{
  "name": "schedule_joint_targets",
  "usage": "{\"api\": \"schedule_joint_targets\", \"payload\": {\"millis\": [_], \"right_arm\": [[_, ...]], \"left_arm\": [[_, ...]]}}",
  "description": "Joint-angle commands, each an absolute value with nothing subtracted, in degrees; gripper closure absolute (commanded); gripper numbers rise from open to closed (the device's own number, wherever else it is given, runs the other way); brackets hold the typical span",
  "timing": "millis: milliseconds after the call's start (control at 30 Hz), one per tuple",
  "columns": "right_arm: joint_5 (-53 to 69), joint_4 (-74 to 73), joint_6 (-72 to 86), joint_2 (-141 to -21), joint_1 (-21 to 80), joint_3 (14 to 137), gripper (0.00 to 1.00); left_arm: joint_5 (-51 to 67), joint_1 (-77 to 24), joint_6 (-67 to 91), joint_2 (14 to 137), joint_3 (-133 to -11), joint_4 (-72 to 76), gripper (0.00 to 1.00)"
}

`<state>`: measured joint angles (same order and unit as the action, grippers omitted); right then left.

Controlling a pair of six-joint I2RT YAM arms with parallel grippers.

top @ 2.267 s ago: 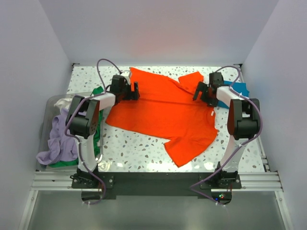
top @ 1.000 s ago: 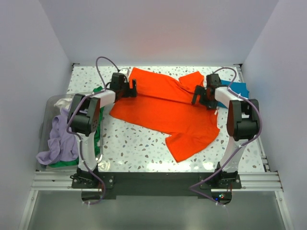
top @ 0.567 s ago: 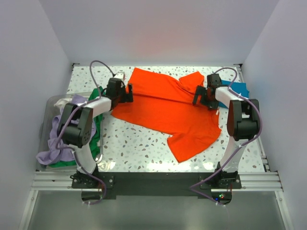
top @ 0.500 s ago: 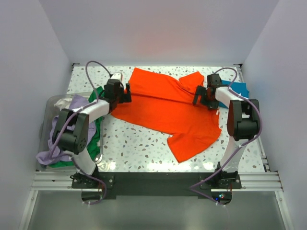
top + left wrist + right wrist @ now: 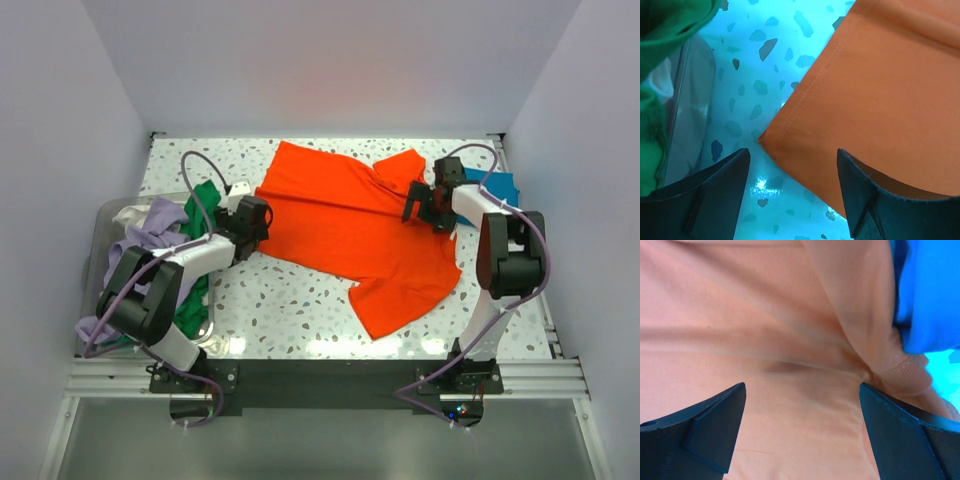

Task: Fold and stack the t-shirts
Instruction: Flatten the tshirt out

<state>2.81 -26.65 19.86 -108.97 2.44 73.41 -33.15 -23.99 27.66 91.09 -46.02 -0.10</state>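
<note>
The bright orange t-shirt lies spread on the speckled table. My left gripper is open and empty just above the shirt's left bottom corner, which lies between its fingers in the left wrist view. My right gripper is open over the shirt's collar area. The teal-blue t-shirt lies at the far right, beside the orange collar. Green, lavender and whitish shirts are heaped at the left.
A clear plastic bin at the left edge holds the heaped shirts; its wall shows in the left wrist view. White walls close in the table at the back and both sides.
My left gripper has drawn back toward me along the shirt's left edge to its bottom left corner. The shirt's left side lies much as it did. The right gripper has barely moved.
</note>
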Motion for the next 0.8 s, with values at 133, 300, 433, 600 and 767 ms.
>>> {"api": "schedule_joint_targets", "payload": {"millis": [133,300,433,600,767], "right_arm": [[6.2,-24.3,19.2,-104.5,2.1,71.5,0.01],[6.6,-24.0,19.1,-103.9,2.1,70.8,0.01],[6.7,-23.9,19.0,-104.0,2.2,70.8,0.01],[6.8,-23.7,19.0,-104.0,2.2,70.7,0.01],[6.6,-23.7,18.8,-104.1,2.2,70.7,0.01]], "left_arm": [[-43.4,-26.1,33.5,92.9,-46.8,-3.1,0.28],[-45.0,-26.0,34.0,95.9,-48.0,-3.3,0.33],[-45.4,-25.9,34.3,97.6,-48.8,-2.8,0.39],[-46.0,-25.9,34.4,98.8,-48.8,-1.2,0.45],[-46.0,-25.1,34.2,100.1,-49.0,1.2,0.49]]}}
